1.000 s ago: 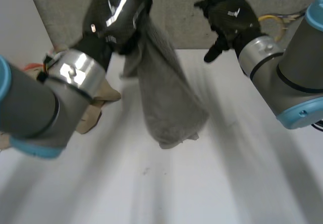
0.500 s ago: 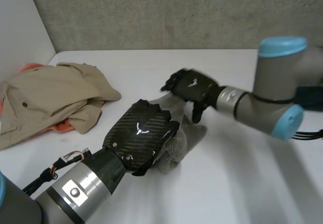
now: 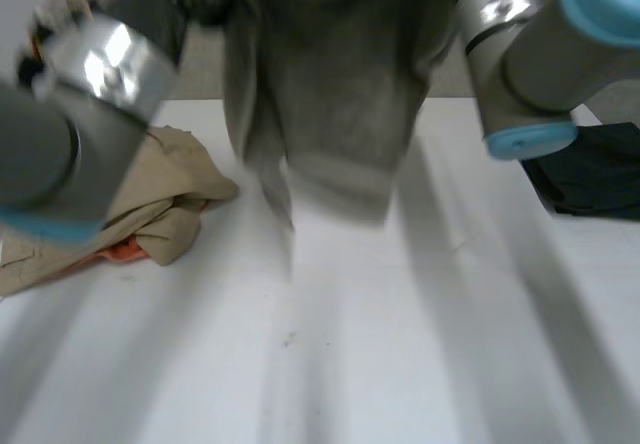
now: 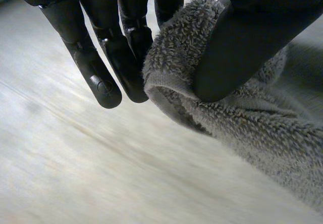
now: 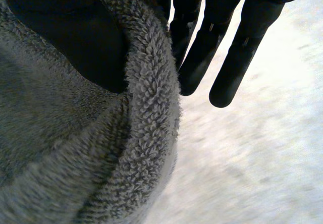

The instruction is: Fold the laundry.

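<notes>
Your left robot hand [image 4: 237,47] and right robot hand [image 5: 70,37] each pinch the top edge of the grey towel [image 3: 330,104], which hangs between them above the desk [image 3: 450,344]. Lower both evenly so it lands flat.

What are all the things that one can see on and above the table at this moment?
towel: one, grey, hanging above the table, held by both hands
beige garment: one, beige, crumpled on the table near the left arm
orange cloth: one, orange, under the beige garment
dark cloth: one, dark, on the table near the right arm
table: one, white
left hand: one, black, thumb pinching a towel edge against the fingers
right hand: one, black, thumb pinching a towel edge
</notes>
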`<state>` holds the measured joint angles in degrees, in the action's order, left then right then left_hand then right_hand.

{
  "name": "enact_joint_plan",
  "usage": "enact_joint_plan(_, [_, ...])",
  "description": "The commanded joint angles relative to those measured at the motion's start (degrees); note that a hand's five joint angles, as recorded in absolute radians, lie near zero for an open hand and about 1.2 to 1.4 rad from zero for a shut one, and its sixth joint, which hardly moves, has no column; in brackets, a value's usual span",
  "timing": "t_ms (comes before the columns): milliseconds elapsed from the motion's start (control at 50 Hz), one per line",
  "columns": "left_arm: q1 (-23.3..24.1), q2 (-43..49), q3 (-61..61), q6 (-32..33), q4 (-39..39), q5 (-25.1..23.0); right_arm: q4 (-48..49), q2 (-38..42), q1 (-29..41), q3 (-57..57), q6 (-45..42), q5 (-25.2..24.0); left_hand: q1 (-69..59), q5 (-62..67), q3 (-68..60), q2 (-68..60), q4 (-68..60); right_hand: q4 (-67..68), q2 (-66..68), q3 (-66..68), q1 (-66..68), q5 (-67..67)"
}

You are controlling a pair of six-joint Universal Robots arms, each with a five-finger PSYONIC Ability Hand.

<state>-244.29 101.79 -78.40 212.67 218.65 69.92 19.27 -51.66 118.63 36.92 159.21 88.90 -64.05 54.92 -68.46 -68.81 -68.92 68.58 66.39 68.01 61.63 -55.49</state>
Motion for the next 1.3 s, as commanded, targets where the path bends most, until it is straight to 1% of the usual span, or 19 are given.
enact_joint_plan(20, [-0.13,6.58,14.76,-0.50,-1.12,0.22,4.37,-9.42,-1.38,12.20,0.67,0.13,-15.95,15.08,-11.54,-11.19,-11.08,11.42,13.61,11.99,18.37,-14.51])
enact_joint_plan(120, [0.75,9.48,11.26,-1.12,-6.12,0.22,3.76,-9.86,-1.56,22.64,0.49,-0.39,-15.95,15.08,-11.54,-11.19,-11.08,11.42,13.61,11.99,18.37,-14.51])
enact_joint_plan(220, [1.54,11.15,-0.05,-1.21,-10.43,0.40,2.53,-9.86,-2.44,33.03,-0.03,-1.01,-15.95,15.08,-11.54,-11.19,-11.08,11.42,13.61,11.99,18.37,-14.51])
enact_joint_plan(340, [3.38,11.94,-14.14,-1.12,-10.26,-0.39,-1.86,-9.77,-3.31,44.54,-4.51,-1.80,-15.95,15.08,-11.54,-11.19,-11.08,11.42,13.61,11.99,18.37,-14.51])
enact_joint_plan(380, [4.69,12.03,-18.35,-1.12,-9.56,-0.40,-4.94,-9.69,-3.93,48.50,-8.37,-2.33,-15.80,14.94,-11.40,-11.05,-10.94,11.42,13.61,11.99,18.37,-14.51])
enact_joint_plan(440, [6.19,12.03,-21.62,-1.38,-9.12,-0.40,-8.27,-9.86,-4.89,52.62,-13.63,-2.24,-0.55,-0.32,3.86,4.21,4.32,11.42,13.61,11.99,18.37,-14.51])
enact_joint_plan(460, [6.89,11.94,-23.28,-1.38,-9.12,-0.40,-8.81,-9.86,-5.16,53.08,-14.18,-2.24,10.66,-11.53,15.07,15.42,15.53,11.42,13.61,11.99,18.37,-14.51])
enact_joint_plan(480, [7.16,11.68,-23.90,-1.47,-9.21,-0.31,-9.25,-9.86,-5.34,53.60,-14.71,-2.24,15.44,-16.30,19.85,20.19,20.30,5.48,7.68,6.05,12.43,-8.57])
enact_joint_plan(500, [7.42,11.24,-24.34,-1.56,-9.21,-0.22,-9.86,-10.12,-5.86,54.57,-15.41,-2.59,19.81,-20.68,24.22,24.57,24.68,-11.56,-9.37,-10.99,-4.61,8.47])
enact_joint_plan(560, [7.60,9.40,-25.14,-1.73,-10.00,0.39,-10.31,-11.35,-6.57,55.37,-15.50,-2.24,39.65,-40.52,44.06,44.41,44.52,-42.41,-40.22,-41.84,-35.46,39.32])
enact_joint_plan(580, [7.43,8.44,-25.31,-1.73,-10.26,0.40,-10.48,-13.18,-7.09,55.63,-15.50,-1.89,45.04,-45.90,49.44,49.79,49.90,-58.34,-56.14,-57.77,-51.39,55.25])
enact_joint_plan(600, [6.99,6.51,-25.49,-2.17,-10.96,0.48,-10.57,-14.16,-7.36,55.72,-15.33,-1.89,50.75,-51.62,55.16,55.51,55.62,-58.58,-56.39,-58.01,-51.63,55.49])
enact_joint_plan(680, [4.80,2.81,-25.75,-5.32,-13.59,1.80,-11.36,-18.82,-9.03,56.51,-14.72,-2.24,51.31,-52.18,55.72,56.07,56.18,-58.58,-56.39,-58.01,-51.63,55.49])
enact_joint_plan(800, [-1.71,-0.71,-26.11,-12.44,-16.24,3.56,-13.03,-22.77,-9.20,55.72,-11.38,-3.20,51.48,-52.35,55.89,56.24,56.35,-58.58,-56.39,-58.01,-51.63,55.49])
enact_joint_plan(860, [-5.31,-0.89,-26.11,-15.35,-16.42,2.95,-17.24,-24.18,-9.12,54.06,-10.93,-6.63,50.31,-51.17,54.72,55.06,55.17,-58.58,-56.39,-58.01,-51.63,55.49])
enact_joint_plan(1000, [-13.83,3.66,-23.65,-15.71,-16.33,-2.23,-35.60,-23.22,-9.29,42.99,-10.85,-15.07,44.42,-45.29,48.83,49.18,49.29,-53.63,-51.44,-53.06,-46.68,50.54])
enact_joint_plan(1080, [-16.03,9.29,-19.88,-14.92,-16.59,-6.88,-42.12,-16.38,-8.77,35.35,-9.97,-16.83,44.25,-45.12,48.66,49.01,49.12,-45.22,-43.03,-44.65,-38.27,42.13])
enact_joint_plan(1160, [-16.57,14.73,-14.79,-13.25,-17.99,-9.35,-44.41,-9.35,-7.45,27.61,-9.70,-16.13,43.42,-44.28,47.82,48.17,48.28,-44.70,-42.51,-44.13,-37.75,41.61])
enact_joint_plan(1300, [-17.01,20.29,-5.73,-11.49,-26.15,-9.62,-45.11,0.77,-1.82,16.97,-8.30,-15.95,43.41,-44.28,47.82,48.16,48.27,-44.70,-42.51,-44.13,-37.75,41.61])
